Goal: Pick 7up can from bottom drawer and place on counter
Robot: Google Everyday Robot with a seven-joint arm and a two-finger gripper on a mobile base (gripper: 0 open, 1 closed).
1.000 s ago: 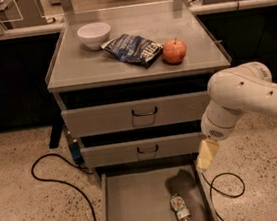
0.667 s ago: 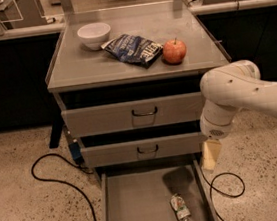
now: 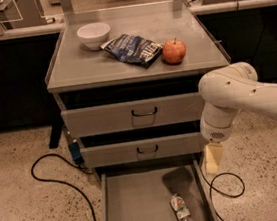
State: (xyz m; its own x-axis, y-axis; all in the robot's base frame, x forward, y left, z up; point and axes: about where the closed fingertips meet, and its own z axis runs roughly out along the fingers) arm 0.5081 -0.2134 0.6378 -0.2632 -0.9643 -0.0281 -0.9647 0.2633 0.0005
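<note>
The 7up can lies on its side on the floor of the open bottom drawer, right of its middle and near the front. My gripper hangs from the white arm above the drawer's right wall, up and to the right of the can and apart from it. The counter is the light-grey top of the cabinet above.
On the counter stand a white bowl, a blue chip bag and a red apple. The two upper drawers are slightly pulled out. Black cables lie on the floor on the left and right.
The arm's elbow has shifted a little to the left. The gripper has stayed almost in place above the drawer's right wall. The can has not moved.
</note>
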